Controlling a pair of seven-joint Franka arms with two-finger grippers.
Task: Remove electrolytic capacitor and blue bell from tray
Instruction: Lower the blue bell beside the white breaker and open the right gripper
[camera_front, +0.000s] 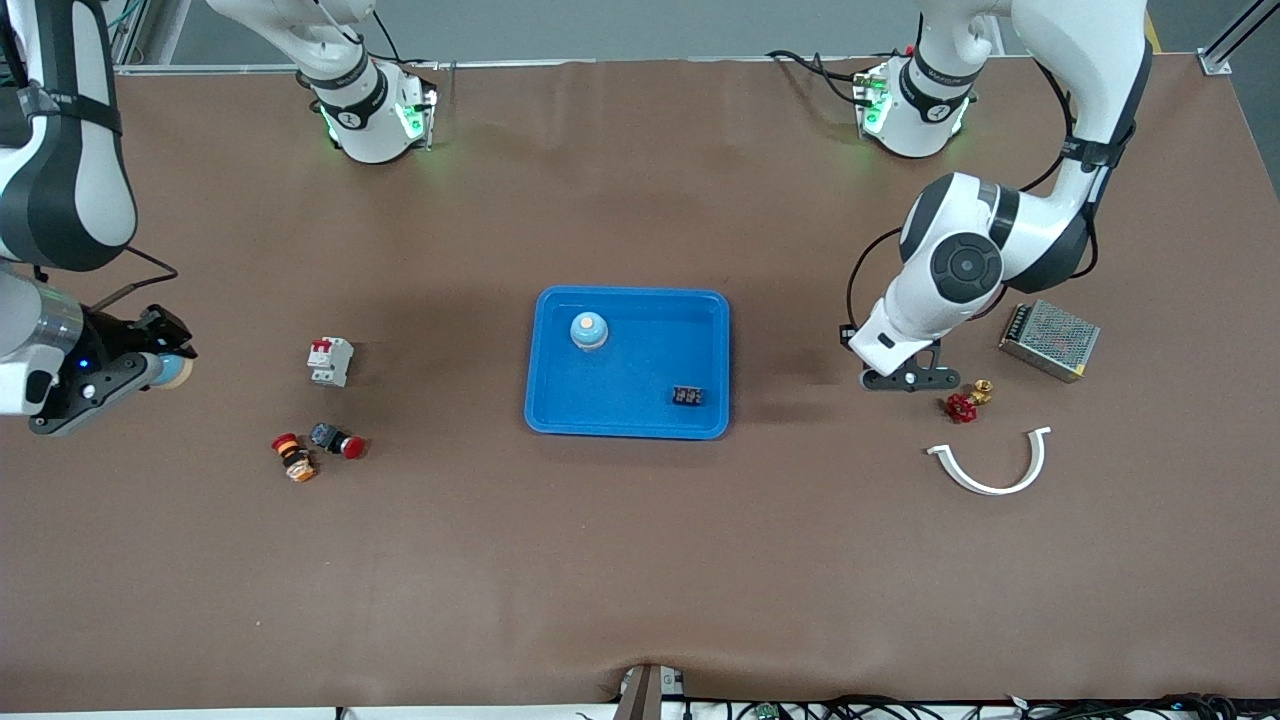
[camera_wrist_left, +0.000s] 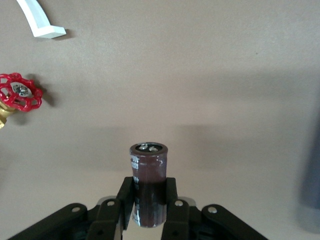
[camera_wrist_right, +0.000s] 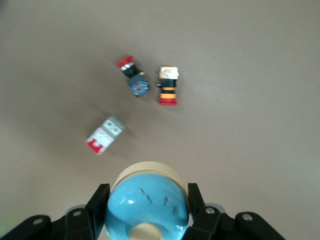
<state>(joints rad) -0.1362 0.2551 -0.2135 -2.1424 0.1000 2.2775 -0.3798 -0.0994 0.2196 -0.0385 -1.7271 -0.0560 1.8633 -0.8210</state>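
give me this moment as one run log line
left claw: shut on capacitor, over table | right claw: shut on blue bell, over table | tray: second bell, black part

Two blue bells: one (camera_wrist_right: 147, 205) between the right gripper's fingers, one (camera_front: 589, 330) in the tray (camera_front: 560, 415). One capacitor (camera_wrist_left: 148, 175) between the left gripper's fingers. Two push-buttons (camera_front: 294, 457).

A brown matte table surface (camera_front: 640, 560) fills nearly the whole front view, lit evenly with soft shadows. Along its far edge runs a pale metal rail (camera_front: 200, 68). Dark cables (camera_front: 900, 706) trail along the near edge.
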